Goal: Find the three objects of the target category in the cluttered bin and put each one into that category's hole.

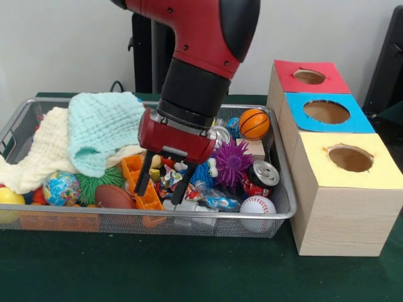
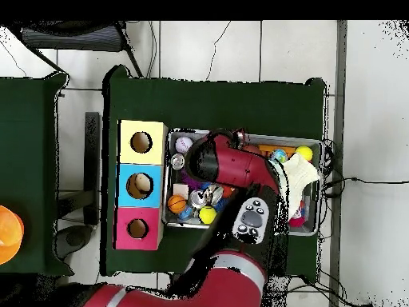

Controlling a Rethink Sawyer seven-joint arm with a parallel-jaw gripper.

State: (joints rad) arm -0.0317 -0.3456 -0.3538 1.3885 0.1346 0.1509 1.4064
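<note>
Nearest the camera, a baseball (image 1: 257,206) lies in the wire bin's (image 1: 189,217) front corner, beside a soda can (image 1: 259,176) and purple spiky ball (image 1: 233,162). Above the clutter hangs the tool (image 1: 162,184), fingers spread, gripping nothing. Beside the bin, three boxes (image 1: 340,189) stand on the green surface (image 1: 157,270).

A green desk (image 1: 189,270) carries everything. Beside it, in the overhead view, stands a second green desk (image 2: 28,160) with an orange thing (image 2: 8,233) at its edge.

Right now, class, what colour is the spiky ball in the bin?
Purple spiky ball; the front view shows it best.
</note>
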